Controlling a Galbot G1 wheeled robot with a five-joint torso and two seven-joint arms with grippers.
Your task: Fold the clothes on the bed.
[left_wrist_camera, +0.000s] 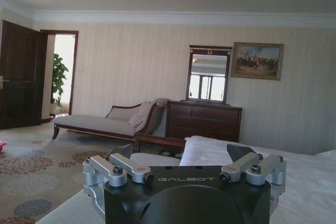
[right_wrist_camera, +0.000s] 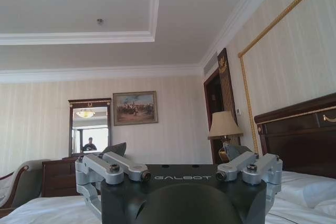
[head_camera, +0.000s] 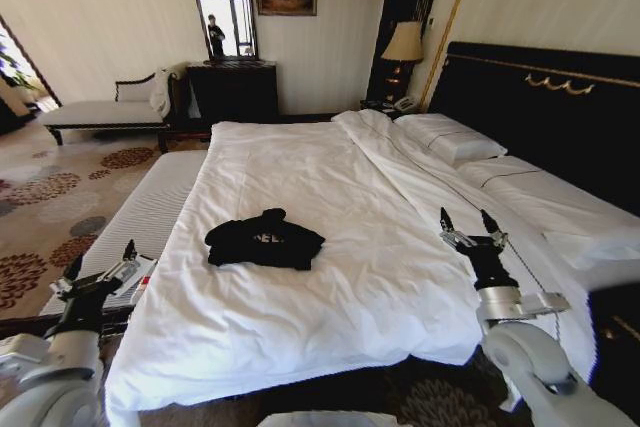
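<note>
The clothes (head_camera: 264, 239), a black T-shirt with white lettering, lie bunched in a small heap on the white duvet of the bed (head_camera: 330, 177), near its foot end. My left gripper (head_camera: 100, 263) is open and held up at the bed's left side, well left of the shirt, over a striped bench. My right gripper (head_camera: 467, 221) is open too, raised over the duvet to the right of the shirt. Both stand apart from the fabric with nothing between their fingers. In the wrist views the left gripper (left_wrist_camera: 181, 156) and the right gripper (right_wrist_camera: 176, 153) point level across the room.
A striped bench (head_camera: 150, 209) runs along the bed's left side. Pillows (head_camera: 455, 139) and a dark headboard (head_camera: 545, 107) are at the right. A chaise (head_camera: 105, 112), dresser (head_camera: 232, 89) and lamp (head_camera: 404, 45) line the far wall. Patterned carpet (head_camera: 50, 197) lies to the left.
</note>
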